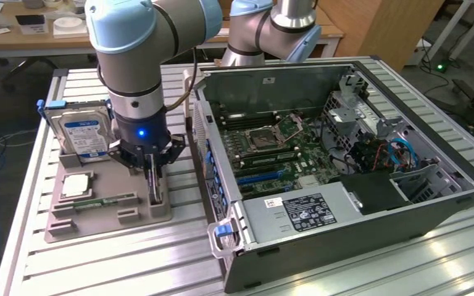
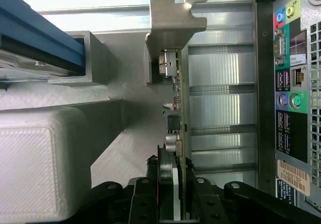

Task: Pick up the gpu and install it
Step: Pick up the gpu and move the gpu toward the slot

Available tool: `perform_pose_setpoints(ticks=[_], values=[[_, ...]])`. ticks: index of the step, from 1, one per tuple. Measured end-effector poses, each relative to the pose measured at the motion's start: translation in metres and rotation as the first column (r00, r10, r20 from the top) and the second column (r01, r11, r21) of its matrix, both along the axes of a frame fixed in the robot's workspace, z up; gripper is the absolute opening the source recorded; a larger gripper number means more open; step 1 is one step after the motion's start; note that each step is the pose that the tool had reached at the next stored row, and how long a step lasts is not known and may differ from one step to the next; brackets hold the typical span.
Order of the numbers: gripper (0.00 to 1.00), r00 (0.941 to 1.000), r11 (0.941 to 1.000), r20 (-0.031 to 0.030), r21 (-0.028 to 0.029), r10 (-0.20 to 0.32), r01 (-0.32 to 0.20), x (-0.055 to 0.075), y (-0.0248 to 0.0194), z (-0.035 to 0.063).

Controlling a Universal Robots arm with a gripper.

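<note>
The arm (image 1: pixel 138 74) is held upright over the grey holder (image 1: pixel 97 225) that lies on the slatted tabletop (image 1: pixel 97 265), on the exterior view's left of the open computer case (image 1: pixel 434 203). Its wrist is pointed straight down, and a blue light is seen on the black cuff above the pincer (image 1: pixel 153 176).

A blue label is carried by the hard drive (image 1: pixel 84 139), which is stood on edge at the far end of the holder; its writing cannot be read. A white label with rows of marks is borne by the power supply (image 1: pixel 303 213) in the case, and nothing on it can be made out either. In the wrist view, the word "Pro" is read on a small sticker (image 2: pixel 297 58) on the case's rear panel (image 2: pixel 291 108), beside coloured round sockets and stacked ports. A barcode label (image 2: pixel 293 176) is fixed lower on that panel, its digits too small to be told.

The pincer (image 2: pixel 175 201) is narrowed about the gpu (image 2: pixel 181 118), which is stood on edge in a slot of the holder, on the side nearest the case. The black fingers (image 2: pixel 145 204) are laid against both faces of the card, and it is gripped at the end away from its silver bracket (image 2: pixel 173 28). The card's lower edge is seen seated in the holder.
</note>
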State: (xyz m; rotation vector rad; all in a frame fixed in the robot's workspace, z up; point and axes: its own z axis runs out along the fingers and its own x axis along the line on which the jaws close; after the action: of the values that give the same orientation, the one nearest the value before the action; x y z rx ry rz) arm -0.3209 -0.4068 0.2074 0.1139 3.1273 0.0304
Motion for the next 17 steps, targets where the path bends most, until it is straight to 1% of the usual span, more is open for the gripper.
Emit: perform_pose_setpoints(ticks=[17], values=[[0.28,1.0000,1.0000,0.0000,0.0000,0.000,0.000,0.0000,0.0000,0.0000]])
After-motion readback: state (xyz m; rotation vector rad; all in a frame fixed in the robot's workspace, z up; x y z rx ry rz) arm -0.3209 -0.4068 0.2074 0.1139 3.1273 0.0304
